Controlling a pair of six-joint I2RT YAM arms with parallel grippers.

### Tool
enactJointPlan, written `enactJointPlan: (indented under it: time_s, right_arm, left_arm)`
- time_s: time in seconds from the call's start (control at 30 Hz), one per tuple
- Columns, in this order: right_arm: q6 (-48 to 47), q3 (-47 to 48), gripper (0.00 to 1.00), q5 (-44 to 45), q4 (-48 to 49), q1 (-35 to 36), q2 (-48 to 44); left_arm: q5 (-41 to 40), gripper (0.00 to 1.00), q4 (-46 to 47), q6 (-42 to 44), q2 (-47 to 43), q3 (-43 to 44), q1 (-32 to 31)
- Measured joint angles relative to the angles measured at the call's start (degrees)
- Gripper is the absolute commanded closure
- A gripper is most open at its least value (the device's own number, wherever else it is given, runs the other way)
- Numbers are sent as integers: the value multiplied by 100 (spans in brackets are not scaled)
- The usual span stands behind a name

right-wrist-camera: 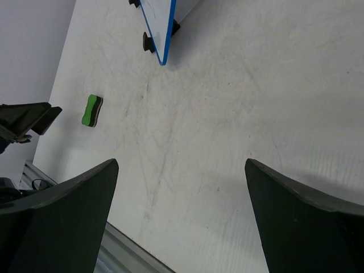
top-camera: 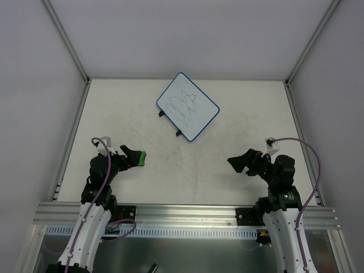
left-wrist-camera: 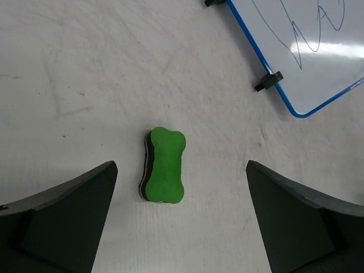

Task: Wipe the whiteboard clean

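Step in hand: fetch the eraser. Whiteboard [top-camera: 188,106] lies far centre on bench [top-camera: 227,136], scribbles intact; green bone-shaped eraser [left-wrist-camera: 163,165] lies between left gripper [left-wrist-camera: 180,166] jaws, released; descend straight, clamp across its waist; right gripper [right-wrist-camera: 181,165] jaws released, empty.

Looks like a robotics lab cell. Shows plain white wall panels [top-camera: 187,34] held by bare aluminium struts [top-camera: 67,41], closing a scuffed white table [top-camera: 131,114] on three sides. Has a left arm [top-camera: 96,187] and a right arm [top-camera: 281,187] bolted to an extruded metal rail [top-camera: 187,211] at the near edge, above a slotted cable duct [top-camera: 187,231].
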Motion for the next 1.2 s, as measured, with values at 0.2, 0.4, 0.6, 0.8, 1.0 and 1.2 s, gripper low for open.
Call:
enactJointPlan:
  time_s: [0.2, 0.4, 0.6, 0.8, 1.0, 1.2]
  right_arm:
    - [221, 393, 1, -177, 1274, 0, 1456]
    - [348, 944, 1, -304, 2520, 0, 2889]
    - [402, 1786, 4, -481, 3567, 2, 4356]
    - [586, 2339, 3, -695, 4603, 4, 5864]
    - [863, 2514, 1, -866, 5654, 20, 6846]
    - [1097, 2608, 1, -927, 6424, 52, 7571]
  left_arm:
    - [-13, 1, -48, -22, 155, 11, 0]
    - [-20, 1, -81, -24, -35, 11, 0]
    - [-63, 1, -81, -26, 22, 13, 0]
    - [-155, 1, -236, -28, 568, 332, 0]
    - [-240, 1, -313, -13, 1377, 1016, -44]
    - [-330, 1, -358, 214, 2284, 1373, -369]
